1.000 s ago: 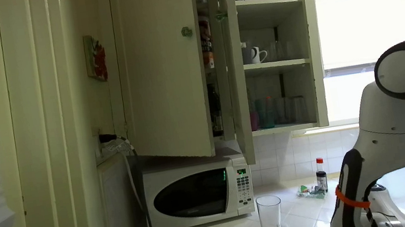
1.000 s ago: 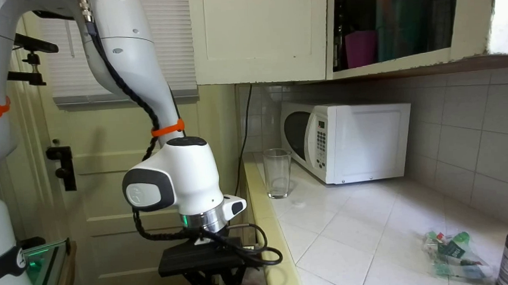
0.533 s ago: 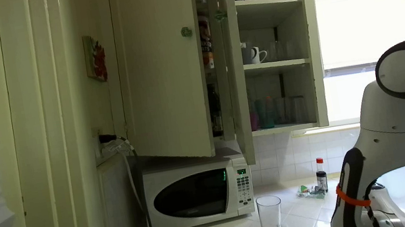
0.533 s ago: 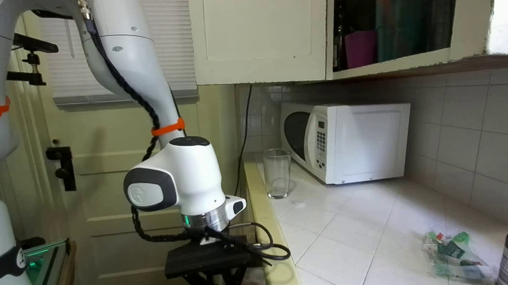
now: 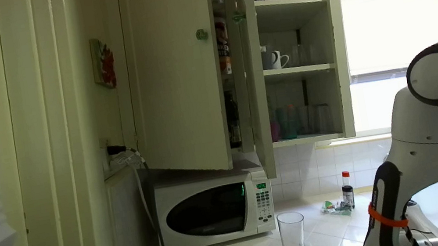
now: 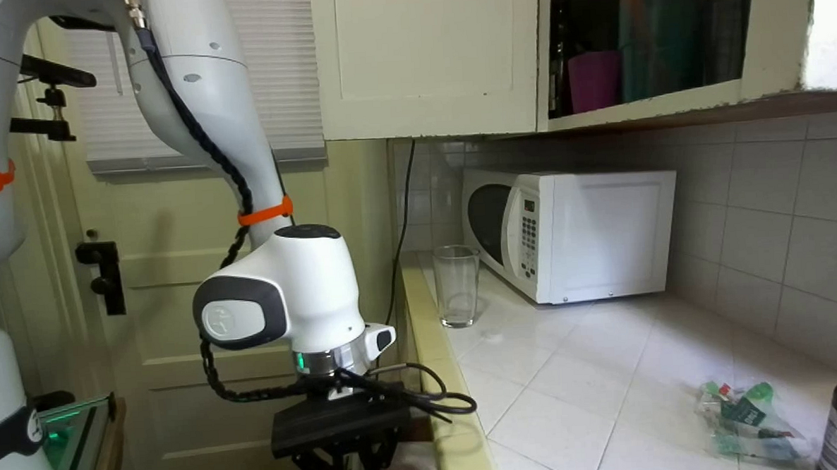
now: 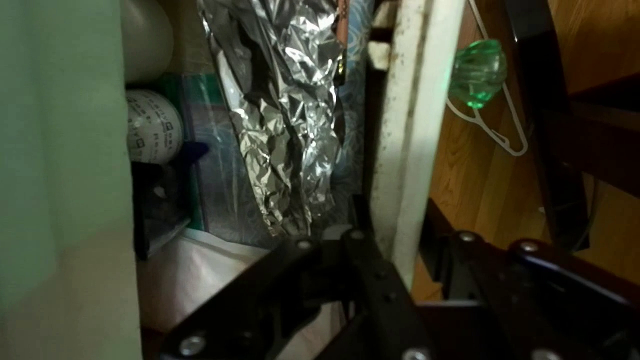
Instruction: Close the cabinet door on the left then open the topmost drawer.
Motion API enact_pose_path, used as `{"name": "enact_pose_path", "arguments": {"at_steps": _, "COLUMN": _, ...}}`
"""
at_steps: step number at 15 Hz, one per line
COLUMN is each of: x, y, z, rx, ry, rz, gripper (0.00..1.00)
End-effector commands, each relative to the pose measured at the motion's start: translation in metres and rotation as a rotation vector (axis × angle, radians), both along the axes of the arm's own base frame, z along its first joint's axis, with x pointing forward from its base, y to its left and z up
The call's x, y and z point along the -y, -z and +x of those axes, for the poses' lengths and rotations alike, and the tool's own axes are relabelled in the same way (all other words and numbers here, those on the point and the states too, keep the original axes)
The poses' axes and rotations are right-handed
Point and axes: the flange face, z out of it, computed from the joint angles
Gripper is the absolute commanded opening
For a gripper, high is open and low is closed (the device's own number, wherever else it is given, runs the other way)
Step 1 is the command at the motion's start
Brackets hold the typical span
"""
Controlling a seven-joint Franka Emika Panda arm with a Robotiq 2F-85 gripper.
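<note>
The left cabinet door [image 5: 176, 81], pale with a green knob, stands ajar above the microwave in an exterior view; a gap shows along its right edge. The drawer stands open in the wrist view. Its pale front panel [image 7: 400, 135] carries a green glass knob [image 7: 477, 75]. My gripper [image 7: 397, 217] straddles the panel's top edge, one finger inside the drawer and one outside. The fingers are close together, about the panel's thickness apart, and appear shut on it; the outer fingertip is partly hidden. The hand [image 6: 322, 288] hangs beside the counter in an exterior view.
The drawer holds crumpled foil [image 7: 295, 100] and a white lettered container [image 7: 152, 127]. A second cabinet door [image 5: 257, 90] stands open. A clear glass [image 6: 457, 286] stands near the counter edge, beside the microwave [image 6: 602, 234]. A white hanger [image 7: 500, 140] shows below the knob.
The arm and hand have shifted slightly, lately a little away from the counter, and the hand's tilt has changed a bit. The cabinet doors and glass have not moved.
</note>
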Motion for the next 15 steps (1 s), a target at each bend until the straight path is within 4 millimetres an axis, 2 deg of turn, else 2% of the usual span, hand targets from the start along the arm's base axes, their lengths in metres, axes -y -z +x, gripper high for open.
{"name": "enact_pose_path", "arguments": {"at_steps": 1, "x": -0.018, "y": 0.015, "z": -0.031, "rx": -0.096, "ry": -0.120, "rz": 0.013, "gripper": 0.07}}
{"name": "enact_pose_path", "arguments": {"at_steps": 2, "x": -0.020, "y": 0.014, "z": -0.033, "rx": -0.098, "ry": -0.126, "rz": 0.008, "gripper": 0.07}}
{"name": "enact_pose_path", "arguments": {"at_steps": 4, "x": -0.019, "y": 0.020, "z": -0.012, "rx": -0.093, "ry": -0.142, "rz": 0.001, "gripper": 0.07}}
{"name": "enact_pose_path", "arguments": {"at_steps": 10, "x": -0.028, "y": 0.020, "z": -0.011, "rx": -0.087, "ry": -0.151, "rz": 0.007, "gripper": 0.07}}
{"name": "enact_pose_path", "arguments": {"at_steps": 11, "x": -0.030, "y": 0.014, "z": -0.008, "rx": -0.079, "ry": -0.151, "rz": 0.026, "gripper": 0.52}}
{"name": "enact_pose_path", "arguments": {"at_steps": 13, "x": -0.032, "y": 0.010, "z": -0.005, "rx": -0.076, "ry": -0.173, "rz": 0.038, "gripper": 0.57}}
{"name": "enact_pose_path", "arguments": {"at_steps": 15, "x": -0.039, "y": 0.006, "z": -0.006, "rx": -0.078, "ry": -0.191, "rz": 0.046, "gripper": 0.73}}
